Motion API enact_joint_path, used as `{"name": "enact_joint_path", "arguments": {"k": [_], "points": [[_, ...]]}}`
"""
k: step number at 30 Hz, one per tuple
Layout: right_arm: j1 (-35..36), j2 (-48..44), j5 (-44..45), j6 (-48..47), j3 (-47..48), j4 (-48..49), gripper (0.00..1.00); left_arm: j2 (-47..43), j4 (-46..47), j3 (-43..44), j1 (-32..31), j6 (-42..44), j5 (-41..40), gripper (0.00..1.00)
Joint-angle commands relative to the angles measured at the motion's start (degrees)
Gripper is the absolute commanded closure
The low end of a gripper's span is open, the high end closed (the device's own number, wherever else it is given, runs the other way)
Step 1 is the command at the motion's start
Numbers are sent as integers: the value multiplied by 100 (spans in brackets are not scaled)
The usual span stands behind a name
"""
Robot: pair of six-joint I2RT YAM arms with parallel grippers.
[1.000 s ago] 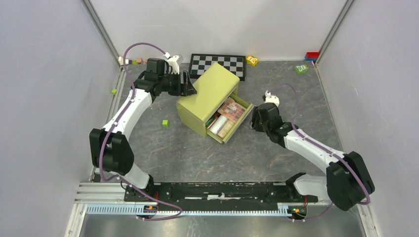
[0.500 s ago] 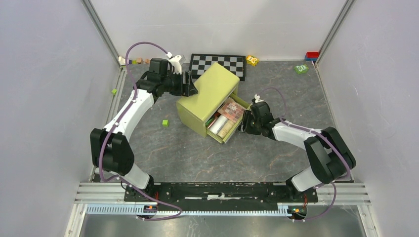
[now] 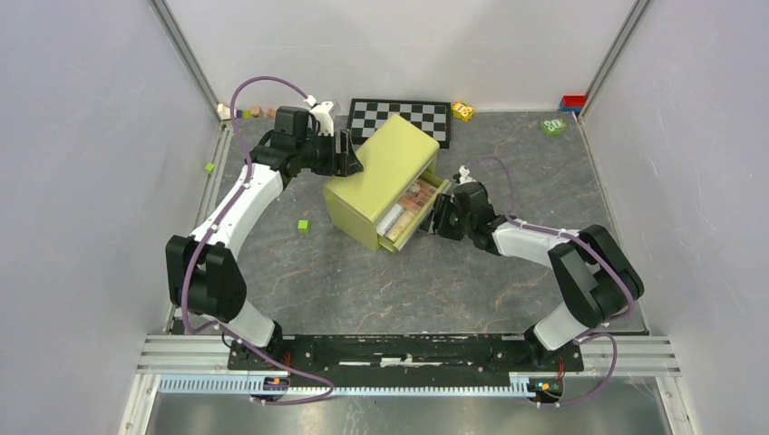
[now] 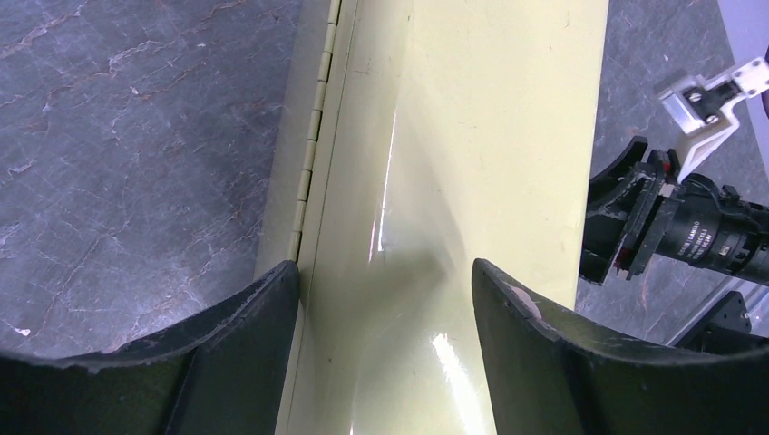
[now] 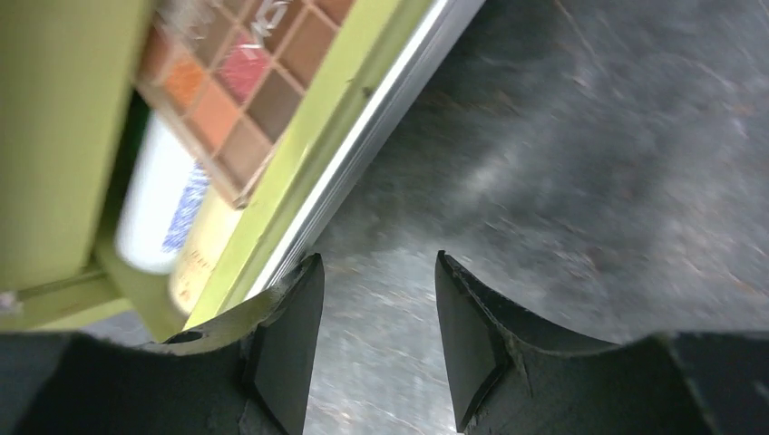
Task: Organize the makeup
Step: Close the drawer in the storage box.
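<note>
The right end effector (image 5: 376,263) is about half open and holds nothing. One finger (image 5: 286,335) is at the front wall of the drawer (image 5: 363,82), touching it or nearly so. The other finger is over the bare desk (image 5: 589,181).

The left end effector (image 4: 385,272) is about three-quarters open, with nothing between the fingers. It sits against the back of the green box (image 4: 472,136), near the hinge, and seems to hold the box steady.

Inside the drawer lies the makeup that the pictures show: the palette (image 5: 245,82) on top, with the white bottle (image 5: 159,213) and the beige bottle (image 5: 204,258) beside it, partly under it. Other pieces cannot be made out.

In the top view the drawer (image 3: 413,213) stands partly out of the box. The task therefore looks nearly finished: the makeup is put away, and what is left is probably to push the drawer fully in and take both arms away.
</note>
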Motion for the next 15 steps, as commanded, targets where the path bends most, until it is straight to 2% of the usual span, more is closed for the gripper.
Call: {"name": "enact_joint_path", "arguments": {"k": [1, 15], "points": [[104, 25, -296, 190, 485, 1132, 45, 121, -172, -58, -361, -214, 898, 26], [164, 1036, -473, 225, 1183, 1370, 46, 130, -173, -64, -378, -197, 873, 27]]}}
